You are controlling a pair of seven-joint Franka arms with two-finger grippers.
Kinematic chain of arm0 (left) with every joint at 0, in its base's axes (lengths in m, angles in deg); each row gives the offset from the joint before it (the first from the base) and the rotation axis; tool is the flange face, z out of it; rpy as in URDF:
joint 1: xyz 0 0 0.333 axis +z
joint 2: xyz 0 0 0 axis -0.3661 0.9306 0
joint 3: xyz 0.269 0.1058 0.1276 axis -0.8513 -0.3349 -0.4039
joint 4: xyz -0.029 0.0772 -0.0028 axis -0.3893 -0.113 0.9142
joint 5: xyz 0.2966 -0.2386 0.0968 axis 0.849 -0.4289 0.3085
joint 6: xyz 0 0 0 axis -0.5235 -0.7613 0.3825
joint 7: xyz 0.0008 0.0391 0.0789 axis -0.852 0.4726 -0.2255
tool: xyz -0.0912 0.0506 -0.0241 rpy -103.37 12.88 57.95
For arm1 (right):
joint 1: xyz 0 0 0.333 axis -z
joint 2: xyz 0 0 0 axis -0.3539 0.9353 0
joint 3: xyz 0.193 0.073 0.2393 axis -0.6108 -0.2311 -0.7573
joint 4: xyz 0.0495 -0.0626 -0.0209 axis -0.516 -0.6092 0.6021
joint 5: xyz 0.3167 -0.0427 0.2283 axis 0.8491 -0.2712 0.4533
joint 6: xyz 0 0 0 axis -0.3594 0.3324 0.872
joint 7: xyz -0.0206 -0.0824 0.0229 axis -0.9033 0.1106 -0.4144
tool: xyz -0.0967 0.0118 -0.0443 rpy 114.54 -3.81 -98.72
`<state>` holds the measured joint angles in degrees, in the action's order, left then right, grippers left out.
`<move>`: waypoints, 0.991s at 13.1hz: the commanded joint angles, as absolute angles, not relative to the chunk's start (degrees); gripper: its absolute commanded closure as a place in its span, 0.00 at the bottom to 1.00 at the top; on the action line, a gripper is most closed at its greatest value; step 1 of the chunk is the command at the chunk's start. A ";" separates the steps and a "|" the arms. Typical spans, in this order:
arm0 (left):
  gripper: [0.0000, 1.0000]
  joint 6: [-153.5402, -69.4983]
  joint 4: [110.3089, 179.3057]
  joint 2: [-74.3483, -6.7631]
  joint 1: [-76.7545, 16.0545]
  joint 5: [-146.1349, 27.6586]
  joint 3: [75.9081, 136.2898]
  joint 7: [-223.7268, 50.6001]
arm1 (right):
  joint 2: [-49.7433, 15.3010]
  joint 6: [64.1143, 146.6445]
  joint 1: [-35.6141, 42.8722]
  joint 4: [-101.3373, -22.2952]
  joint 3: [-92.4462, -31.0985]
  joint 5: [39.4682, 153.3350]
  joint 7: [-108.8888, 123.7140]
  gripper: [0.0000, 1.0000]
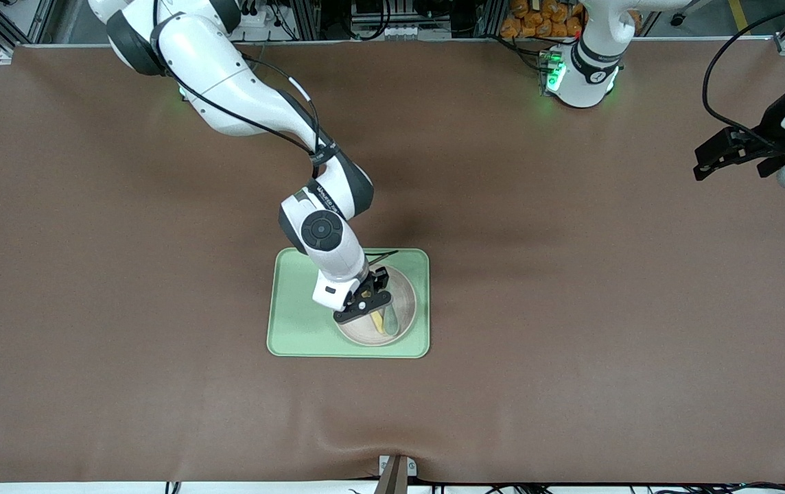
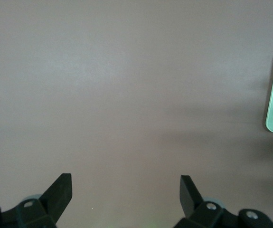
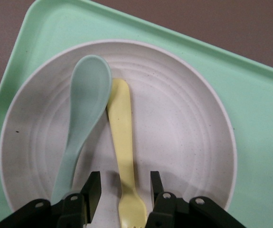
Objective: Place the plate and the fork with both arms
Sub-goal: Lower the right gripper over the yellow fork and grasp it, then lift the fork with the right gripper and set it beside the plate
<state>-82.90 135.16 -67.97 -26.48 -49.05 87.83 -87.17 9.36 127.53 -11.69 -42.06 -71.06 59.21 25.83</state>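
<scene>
Where the light-green tray lies on the brown table, one round pale beige plate with a raised rim and faint rings sits inside it, at the end of the tray toward the left arm's end of the table. In the plate lie one small pastel-yellow fork and one grey-green spoon, side by side and touching near the spoon's bowl.

The right gripper is down over the plate, its two fingers standing part-open on either side of the fork near its tined end, with a gap between each finger and the fork.

The left gripper waits with fingers spread wide and nothing between them, over bare table well apart from the tray, toward the left arm's end of the table.

One tray, one plate, one fork, one spoon, two arms.
</scene>
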 commanded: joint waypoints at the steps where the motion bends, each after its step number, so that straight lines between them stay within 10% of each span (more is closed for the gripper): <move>1: 0.00 -81.10 132.63 -66.79 -26.57 -47.61 88.12 -86.09 | 10.82 128.19 -12.32 -40.31 -70.39 57.28 27.12 0.50; 7: 0.00 -81.10 132.81 -66.62 -25.87 -48.31 88.12 -85.83 | 11.61 129.07 -12.50 -40.40 -70.21 56.31 27.21 0.60; 10: 0.00 -81.10 133.16 -66.62 -25.87 -48.31 88.12 -85.91 | 11.61 128.63 -12.50 -40.14 -70.21 56.04 27.21 0.99; 13: 0.00 -81.10 133.16 -66.62 -25.96 -48.31 88.12 -86.18 | 10.91 128.01 -12.23 -39.61 -70.21 56.30 27.21 1.00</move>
<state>-82.25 134.51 -67.21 -26.24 -49.02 87.77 -87.08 10.50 128.71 -11.83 -41.56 -70.63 57.32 25.86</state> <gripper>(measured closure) 0.000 0.863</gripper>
